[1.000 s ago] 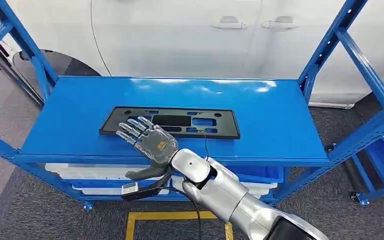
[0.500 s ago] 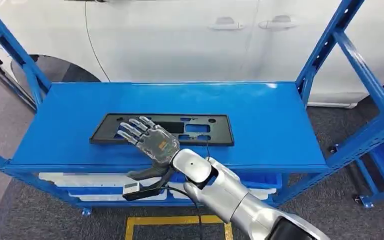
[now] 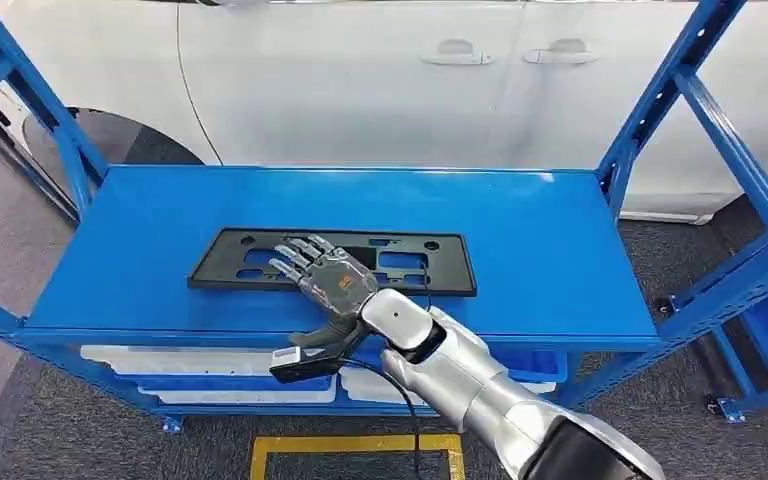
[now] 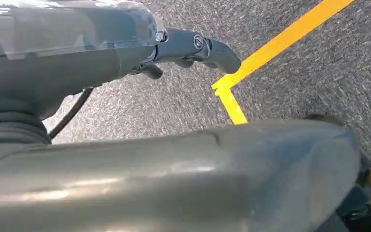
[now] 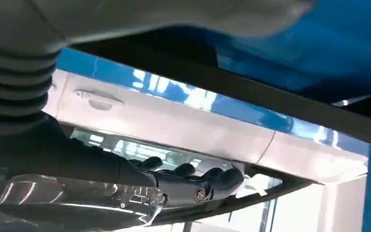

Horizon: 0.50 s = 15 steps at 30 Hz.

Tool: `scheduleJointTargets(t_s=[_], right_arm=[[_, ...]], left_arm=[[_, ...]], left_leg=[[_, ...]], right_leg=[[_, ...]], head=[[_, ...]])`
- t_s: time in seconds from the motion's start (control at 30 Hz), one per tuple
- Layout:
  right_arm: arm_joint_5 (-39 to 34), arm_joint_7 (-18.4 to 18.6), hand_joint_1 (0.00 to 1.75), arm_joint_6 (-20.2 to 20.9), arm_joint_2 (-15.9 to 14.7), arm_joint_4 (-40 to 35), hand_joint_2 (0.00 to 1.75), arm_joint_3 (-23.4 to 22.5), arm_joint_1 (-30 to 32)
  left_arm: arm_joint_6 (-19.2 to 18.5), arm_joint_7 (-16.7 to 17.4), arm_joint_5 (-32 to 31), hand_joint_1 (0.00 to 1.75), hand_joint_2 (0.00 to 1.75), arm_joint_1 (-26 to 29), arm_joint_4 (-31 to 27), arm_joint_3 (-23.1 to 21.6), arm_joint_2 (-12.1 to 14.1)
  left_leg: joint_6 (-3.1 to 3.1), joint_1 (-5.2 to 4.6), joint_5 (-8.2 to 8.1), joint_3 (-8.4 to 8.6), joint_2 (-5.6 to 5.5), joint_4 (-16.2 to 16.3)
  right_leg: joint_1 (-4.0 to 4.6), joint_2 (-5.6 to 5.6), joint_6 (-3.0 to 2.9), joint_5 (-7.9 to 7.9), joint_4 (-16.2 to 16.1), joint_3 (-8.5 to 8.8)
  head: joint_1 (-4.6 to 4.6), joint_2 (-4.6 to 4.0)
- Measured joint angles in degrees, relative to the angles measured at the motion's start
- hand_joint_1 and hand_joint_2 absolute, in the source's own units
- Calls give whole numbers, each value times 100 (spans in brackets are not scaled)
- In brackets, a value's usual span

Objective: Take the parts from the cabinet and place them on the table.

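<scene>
Fingers (image 3: pixel 295 256) of the right hand (image 3: pixel 322 280) lie spread over the near edge of the black plate (image 3: pixel 332 262) on the blue shelf (image 3: pixel 550 250), thumb below. Close firmly near its middle, or it may tip.

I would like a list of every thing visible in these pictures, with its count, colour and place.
plate: one, black, flat with cut-outs, on the top shelf, toward its front
shelf rack: one, blue metal, in front of the robot
bins: white and blue, count unclear, on the level below the top shelf
car: one, white, behind the rack, two door handles showing
floor tape: yellow lines on grey carpet, before the rack
right hand: one, fingers spread over the plate, thumb below the shelf edge
left hand: one, dark, hanging above the carpet
</scene>
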Motion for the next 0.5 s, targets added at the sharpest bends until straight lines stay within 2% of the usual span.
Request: scheduleJointTargets(t_s=[0.03,0.1,0.13,0.17,0.2,0.23,0.3,0.33,0.43,0.5], right_arm=[[11,0,0,-7,-2,50,175,-15,-29],[22,0,0,-20,-2,156,175,-18,-36],[33,0,0,-22,-9,214,175,-18,-25],[37,0,0,-22,-18,263,175,-18,-21],[37,0,0,-22,-24,308,175,-18,-22],[37,2,0,-22,-24,343,175,-18,-36],[57,28,0,-16,-24,407,175,-20,-87],[70,70,0,-13,-22,455,175,-20,-126],[135,165,0,-13,-13,670,175,-35,-172],[151,247,0,-20,2,771,175,-61,-215]], left_arm=[[0,-4,0,0,0,-15,0,0,0],[-2,-9,0,0,0,-17,0,0,0],[-7,-11,0,0,0,-11,0,0,2],[-9,-9,0,0,0,-11,0,0,4],[-15,-9,0,0,0,-12,0,0,4],[-20,-11,0,0,0,-13,0,0,4],[-22,-15,0,0,0,-17,0,0,4],[-24,-17,0,0,0,-17,0,0,2],[-24,-24,2,0,0,-21,0,0,4],[-26,-33,4,0,0,-24,0,0,4]], left_leg=[[20,1,5,-4,5,-4],[46,-4,1,-9,9,-3],[46,-4,1,-17,9,3],[46,-3,0,-20,6,7],[41,-3,-4,-19,0,10],[32,-3,-11,-18,-4,20],[-7,-1,-40,-14,-9,56],[-38,-38,-59,-36,-10,79],[-122,-35,-59,-25,-6,51],[-186,-11,-117,-20,-3,87]], right_leg=[[-6,-5,43,-172,230,-114],[-45,-5,111,-619,1151,-543],[-58,-5,135,-747,1554,-743],[-77,-7,151,-724,1701,-826],[-99,-8,161,-583,1565,-766],[-110,-10,162,-364,1220,-593],[-112,-18,123,101,150,-56],[-78,-16,85,10,-35,31],[-42,-7,-17,20,-34,6],[-101,-17,-106,68,-124,58]], head=[[0,0],[0,0],[0,0],[0,0],[0,0],[0,0],[0,0],[0,0],[0,0],[0,0]])
